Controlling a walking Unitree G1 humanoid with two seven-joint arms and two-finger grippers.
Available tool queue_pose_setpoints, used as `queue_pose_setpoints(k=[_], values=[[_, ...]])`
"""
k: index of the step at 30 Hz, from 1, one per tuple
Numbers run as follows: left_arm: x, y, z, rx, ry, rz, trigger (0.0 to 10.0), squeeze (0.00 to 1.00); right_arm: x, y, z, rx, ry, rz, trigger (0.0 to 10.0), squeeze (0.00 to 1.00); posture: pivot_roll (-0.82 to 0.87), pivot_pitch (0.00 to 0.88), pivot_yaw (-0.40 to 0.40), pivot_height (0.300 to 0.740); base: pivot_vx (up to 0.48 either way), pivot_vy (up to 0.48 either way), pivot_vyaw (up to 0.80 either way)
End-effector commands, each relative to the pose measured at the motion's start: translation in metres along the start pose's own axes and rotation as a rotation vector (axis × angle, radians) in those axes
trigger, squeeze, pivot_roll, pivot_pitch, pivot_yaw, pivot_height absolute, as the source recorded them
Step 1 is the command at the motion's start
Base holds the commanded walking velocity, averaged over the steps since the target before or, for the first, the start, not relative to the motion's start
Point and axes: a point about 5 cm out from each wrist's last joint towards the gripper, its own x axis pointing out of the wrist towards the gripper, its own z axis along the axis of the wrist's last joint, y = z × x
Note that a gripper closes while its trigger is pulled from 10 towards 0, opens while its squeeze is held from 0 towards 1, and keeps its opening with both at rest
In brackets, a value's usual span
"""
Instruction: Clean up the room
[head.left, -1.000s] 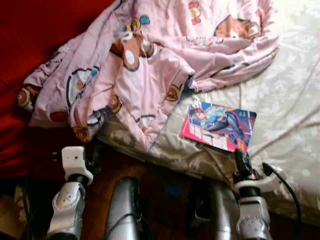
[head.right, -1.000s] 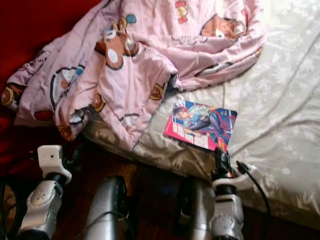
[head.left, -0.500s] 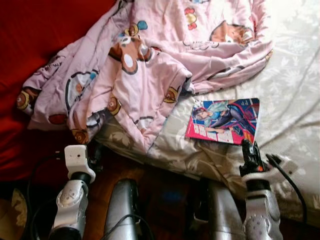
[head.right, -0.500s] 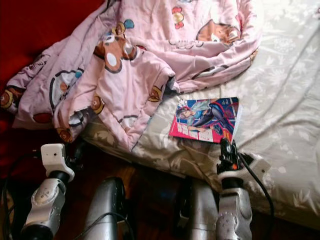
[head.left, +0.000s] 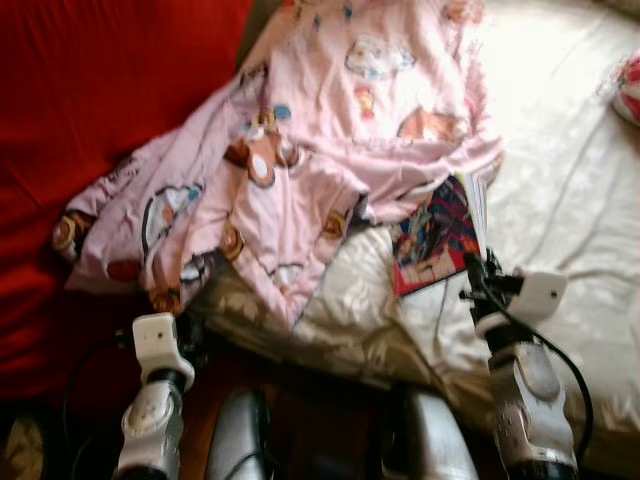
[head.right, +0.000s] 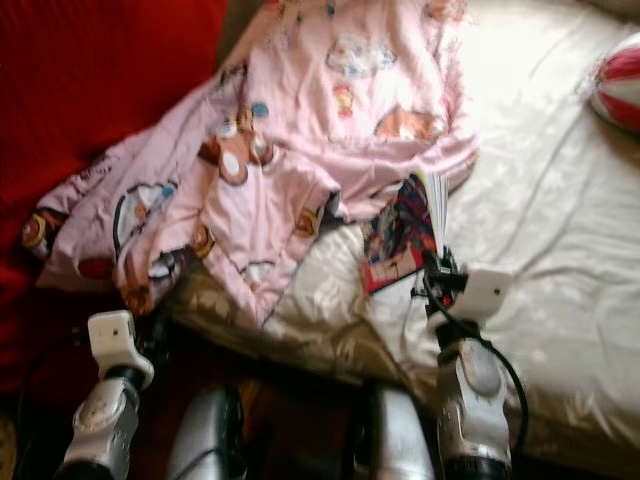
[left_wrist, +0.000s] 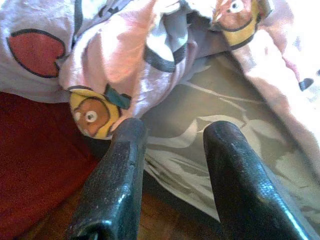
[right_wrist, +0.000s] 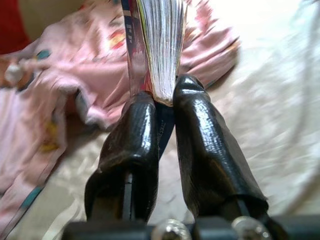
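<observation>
A colourful comic book (head.left: 438, 238) is held tilted up on its edge above the pale bed sheet (head.left: 565, 200), pages fanned (right_wrist: 161, 45). My right gripper (right_wrist: 162, 97) is shut on its lower edge, above the bed's near side (head.left: 470, 268). A crumpled pink cartoon blanket (head.left: 300, 170) lies left of the book and hangs over the bed's edge. My left gripper (left_wrist: 170, 131) is open and holds nothing; it hovers low beside the blanket's hanging corner (left_wrist: 95, 112), and its arm (head.left: 155, 400) is at the lower left.
A red cover (head.left: 100, 90) lies along the left. A red and white striped ball (head.right: 622, 85) rests at the far right of the bed. Dark wooden floor (head.left: 205, 400) lies below the bed's edge, between my arms.
The right gripper has reached forward to the comic, shut on it and lifted it off the bed, tipping it from flat to on edge. The camera has tilted up. The left arm is almost unmoved.
</observation>
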Motion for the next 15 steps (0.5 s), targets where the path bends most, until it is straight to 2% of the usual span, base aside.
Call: queue_pose_setpoints(k=[1,2,5,9,15], values=[[-0.005,0.003,-0.013,-0.028,0.068,0.016,10.0,0.00,0.003,0.000,0.005,-0.008,-0.037,-0.026,10.0,0.00,0.02,0.070,-0.009,0.617,0.000,0.000,0.00],[-0.005,0.003,-0.013,-0.028,0.068,0.016,10.0,0.00,0.003,0.000,0.005,-0.008,-0.037,-0.026,10.0,0.00,0.02,0.070,-0.009,0.617,0.000,0.000,0.00],[-0.011,0.010,-0.028,-0.020,0.156,0.039,10.0,0.00,0.007,0.008,0.002,-0.014,-0.041,-0.018,10.0,0.00,0.02,0.029,0.007,0.642,0.000,0.000,0.00],[-0.017,0.015,-0.037,-0.028,0.201,0.066,10.0,0.00,0.007,0.012,-0.001,-0.024,-0.018,0.003,10.0,0.00,0.02,0.010,0.006,0.682,0.000,0.000,0.00],[-0.024,0.022,-0.045,-0.031,0.242,0.096,10.0,0.00,0.006,0.017,-0.008,-0.028,0.005,0.013,10.0,0.00,0.03,0.000,0.003,0.717,0.000,0.000,0.00]])
